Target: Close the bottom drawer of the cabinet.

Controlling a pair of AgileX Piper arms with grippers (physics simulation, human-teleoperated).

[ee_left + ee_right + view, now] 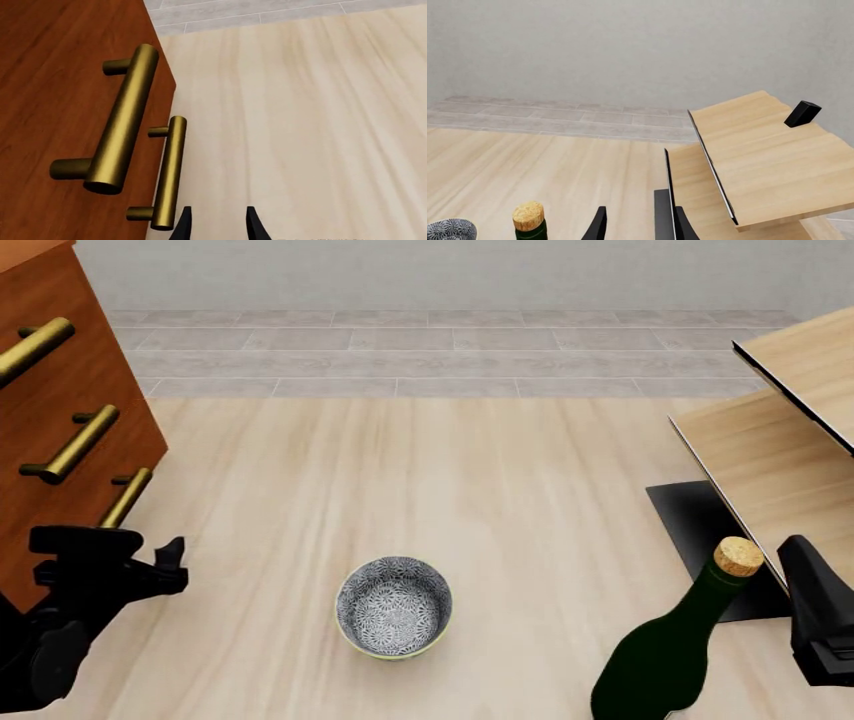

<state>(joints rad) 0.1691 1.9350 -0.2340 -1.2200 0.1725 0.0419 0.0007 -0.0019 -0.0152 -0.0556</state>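
The left hand [171, 558], black and matte, hangs with its two fingers parted narrowly and holding nothing, just beside the reddish-brown wooden cabinet [60, 390] at the desk's left edge. The bottom drawer [80, 540], lowest of three, carries a smooth cylindrical brass bar handle [127, 497] close to the fingertips; whether it stands fully shut I cannot tell. Pushing off-centre or catching the rounded bar could make the fingers slide off the slick metal. The right hand [630, 222], slightly parted and empty, idles near a dark-green corked glass bottle [667, 650].
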